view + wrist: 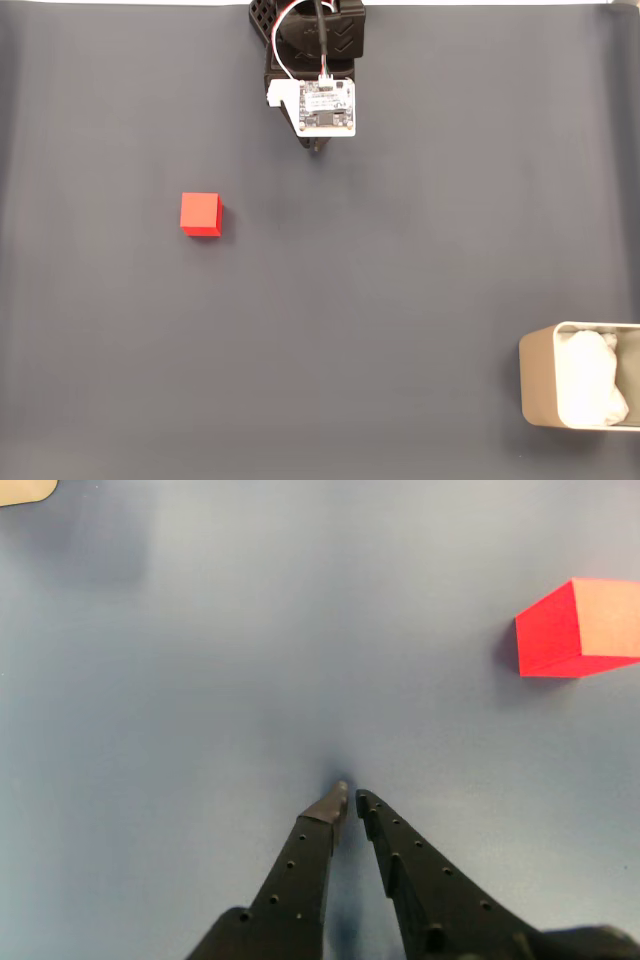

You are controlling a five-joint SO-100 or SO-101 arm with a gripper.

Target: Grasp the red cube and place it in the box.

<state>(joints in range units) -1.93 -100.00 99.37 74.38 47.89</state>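
Dark grey surface (pixel 400 250), red cube off to one side of an empty pincer.

In the wrist view the pincer (pixel 351 800) has its fingers drawn nearly together with nothing between them, tips low over bare surface, and the red cube (pixel 578 628) lies ahead and well to the right of them. In the fixed view the cube sits below and left of the arm, while the box (pixel 535 385) stands at the lower right edge, well apart from both.
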